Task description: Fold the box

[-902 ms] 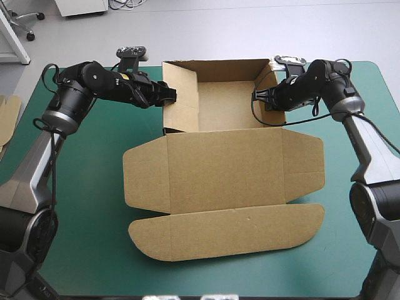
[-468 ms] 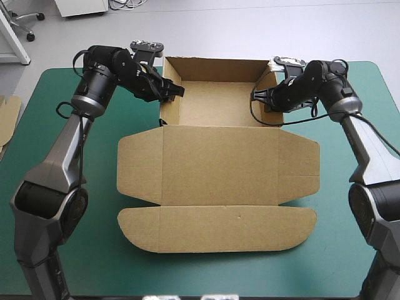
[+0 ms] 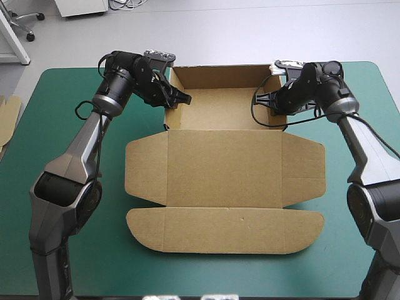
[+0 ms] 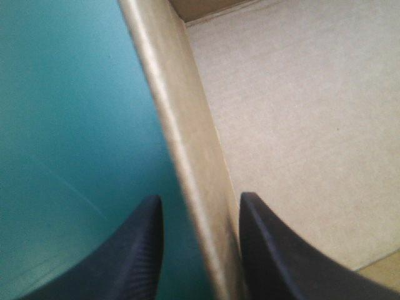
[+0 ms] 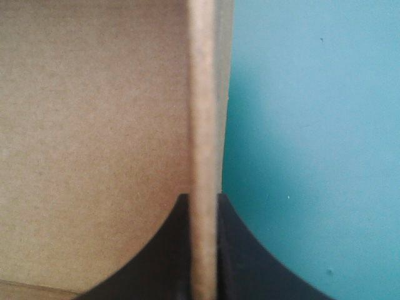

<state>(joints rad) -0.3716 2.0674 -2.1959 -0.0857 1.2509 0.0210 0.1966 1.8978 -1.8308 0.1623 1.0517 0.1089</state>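
The brown box (image 3: 225,164) is an open tray at the far side of the table, its lid (image 3: 225,230) flat toward the near edge. My left gripper (image 3: 179,98) straddles the top of the tray's left wall (image 4: 187,137). Its black fingers (image 4: 140,250) stand apart; one touches the wall's inner face, and teal-green shows between the other finger and the wall. My right gripper (image 3: 270,100) is at the right wall (image 5: 203,94), its fingers (image 5: 240,256) pressed tight on both faces of the board.
The teal-green cover (image 3: 75,250) lies bare to the left, right and front of the lid. An edge of more brown board (image 3: 7,115) shows at the table's left edge.
My left gripper has swung from outside the box onto the top of the left wall, which went from leaning inward to upright. The box shifted a little. The right gripper kept its hold.
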